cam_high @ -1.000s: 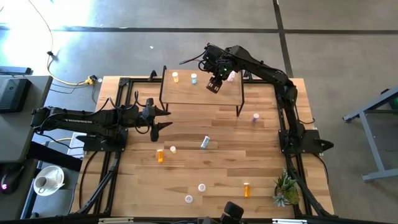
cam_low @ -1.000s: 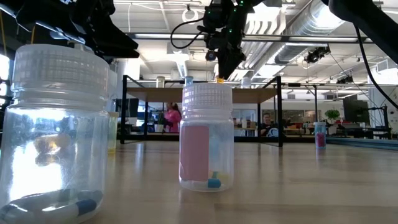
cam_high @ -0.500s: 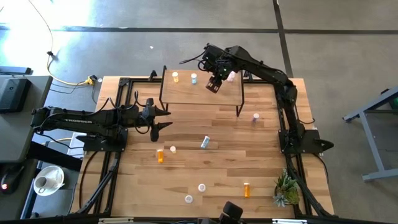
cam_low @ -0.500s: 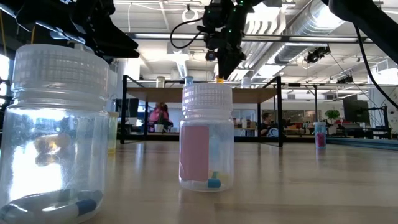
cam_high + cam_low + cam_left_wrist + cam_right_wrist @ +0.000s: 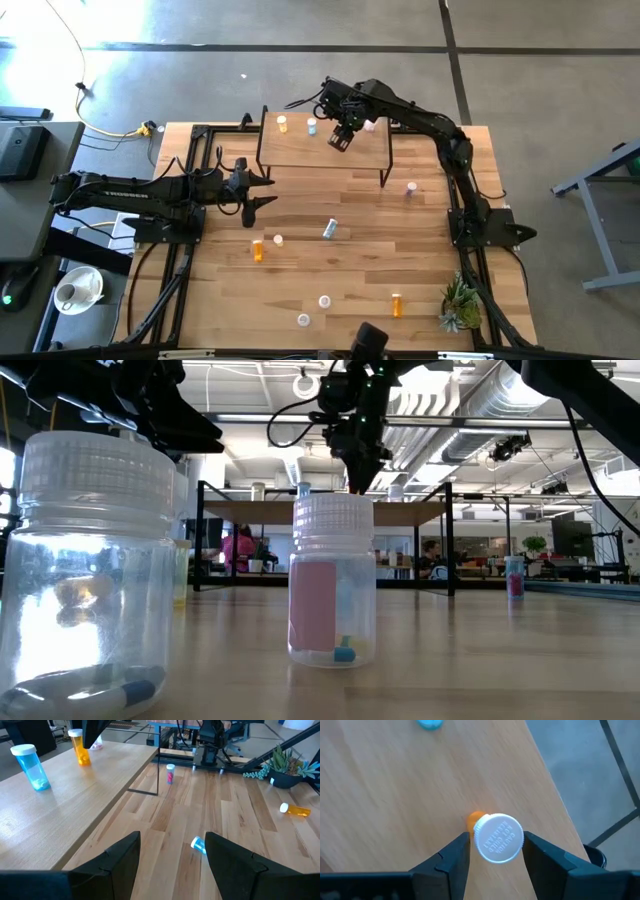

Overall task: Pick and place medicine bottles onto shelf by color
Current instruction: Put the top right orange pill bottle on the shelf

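While the left arm waits: its claw (image 5: pixel 170 857) is partly open over the table (image 5: pixel 350 260).
Right claw (image 5: pixel 492 852): holding an orange bottle (image 5: pixel 497 837) on the shelf (image 5: pixel 300 148).
On shelf: orange bottle (image 5: pixel 282 124), blue bottle (image 5: pixel 312 126).

Grey concrete floor (image 5: pixel 200 30) around the table; beyond it, ceiling ducts (image 5: pixel 480 400), lit windows and desks
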Motion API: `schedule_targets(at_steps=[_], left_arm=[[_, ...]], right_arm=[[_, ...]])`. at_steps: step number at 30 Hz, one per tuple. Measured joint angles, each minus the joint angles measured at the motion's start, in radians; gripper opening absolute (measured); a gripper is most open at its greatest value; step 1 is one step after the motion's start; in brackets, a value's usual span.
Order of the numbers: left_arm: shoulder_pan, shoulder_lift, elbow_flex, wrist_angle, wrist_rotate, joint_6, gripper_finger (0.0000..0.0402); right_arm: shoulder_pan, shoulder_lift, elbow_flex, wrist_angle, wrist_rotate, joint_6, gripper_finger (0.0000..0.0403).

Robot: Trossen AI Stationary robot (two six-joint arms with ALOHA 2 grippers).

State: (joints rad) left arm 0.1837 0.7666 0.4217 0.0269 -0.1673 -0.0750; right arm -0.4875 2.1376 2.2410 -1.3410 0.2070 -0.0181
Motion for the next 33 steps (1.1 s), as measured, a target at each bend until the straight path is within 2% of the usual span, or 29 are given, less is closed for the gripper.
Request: schedule_targets(at_steps=[8,17,24,33], left_arm=[[0.0,0.0,0.0,0.0,0.0,0.0,0.0211],[0.0,0.0,0.0,0.0,0.0,0.0,0.0211],[0.0,0.0,0.0,-0.008,0.0,0.0,0.0211],[0.0,0.0,0.0,-0.008,0.0,0.0,0.0211]], right_arm=[[-0.001,0.0,0.0,0.02,0.052,0.002,0.0168],[0.008,-0.002,0.0,0.007,0.032,-0.007,0.0168],[0.041,-0.005,0.067,-0.09,0.026,0.005,0.0168],[0.049,-0.006,0.106,-0.107,0.056,-0.004,0.0168]])
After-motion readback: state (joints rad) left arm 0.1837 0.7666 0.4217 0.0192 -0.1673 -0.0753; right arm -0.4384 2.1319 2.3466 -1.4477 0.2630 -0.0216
